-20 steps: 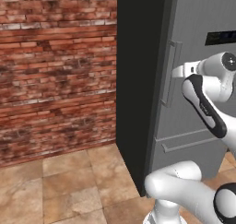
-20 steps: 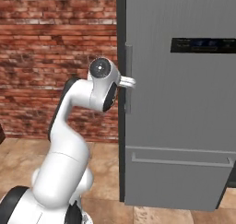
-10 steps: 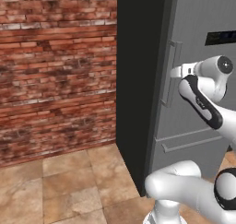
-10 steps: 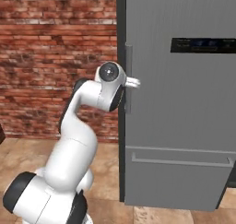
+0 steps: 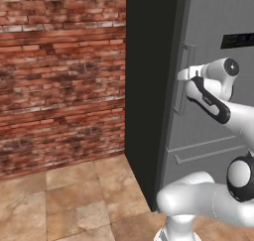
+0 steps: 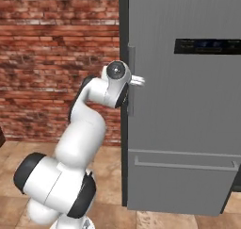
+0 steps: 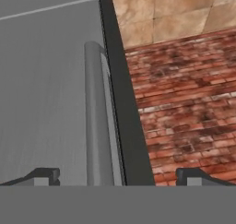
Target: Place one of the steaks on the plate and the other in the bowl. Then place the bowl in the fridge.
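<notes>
Fridge (image 6: 188,110), tall and grey, is seen shut beside the brick wall (image 5: 59,76). Its handle (image 7: 97,121) is framed between the wide-spread fingers of the gripper (image 7: 117,174), seemingly so the door can be pulled open.

Glossy white rounded arm (image 6: 82,129) with dark joint bands.
</notes>
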